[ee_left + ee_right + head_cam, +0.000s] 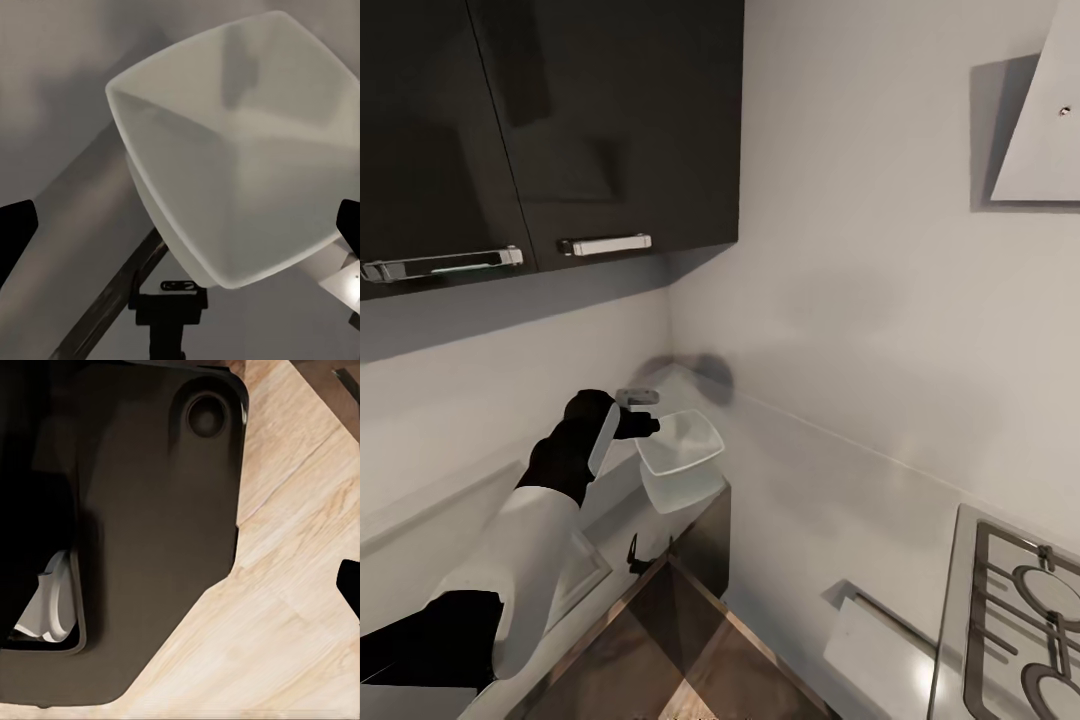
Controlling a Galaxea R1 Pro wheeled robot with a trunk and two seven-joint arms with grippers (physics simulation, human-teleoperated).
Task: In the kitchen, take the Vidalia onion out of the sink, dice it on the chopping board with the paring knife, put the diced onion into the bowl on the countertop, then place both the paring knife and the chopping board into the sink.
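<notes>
The left gripper (635, 412), jaws spread and gripping nothing, is hovering just beside the white bowl (680, 445) sitting on the countertop (700, 395) corner directly ahead, nearer this arm.

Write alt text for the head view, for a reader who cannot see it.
The robot's left arm reaches forward, its tool at the rim of a white square bowl on a glossy grey countertop in a wall corner. Dark upper cabinets hang above left; a stove's grates show at lower right.
</notes>
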